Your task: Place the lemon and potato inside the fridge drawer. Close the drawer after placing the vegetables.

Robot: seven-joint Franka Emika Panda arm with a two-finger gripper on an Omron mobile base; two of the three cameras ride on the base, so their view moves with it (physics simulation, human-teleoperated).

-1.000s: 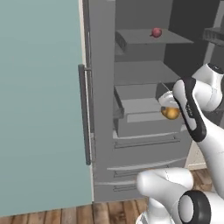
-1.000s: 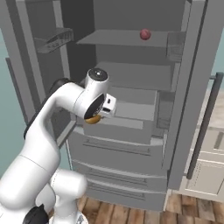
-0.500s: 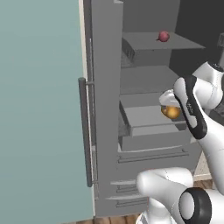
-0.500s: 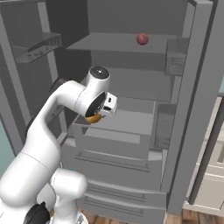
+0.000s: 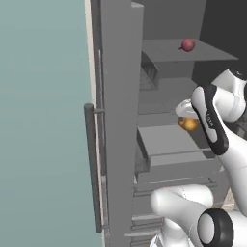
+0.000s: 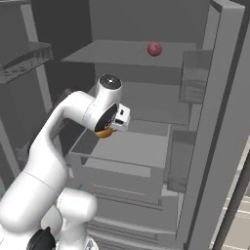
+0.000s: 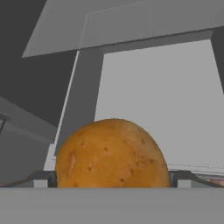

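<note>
From the left base view: saw the potato pinched in the gripper above the pulled-out fridge drawer, toward its rear; spotted a small dark red ball on the shelf higher up, well apart from the hand; noted the open fridge door edge-on at left with its long handle. From the right base view: found the gripper tucked under the white wrist, the potato showing only as an orange sliver beneath it, hanging over the drawer's back left part; red ball sat on the shelf above. From the hand view: potato filled the space between the two fingertips, seemingly touching both, so held across a wide spread; pale grey drawer floor lay behind it.
</note>
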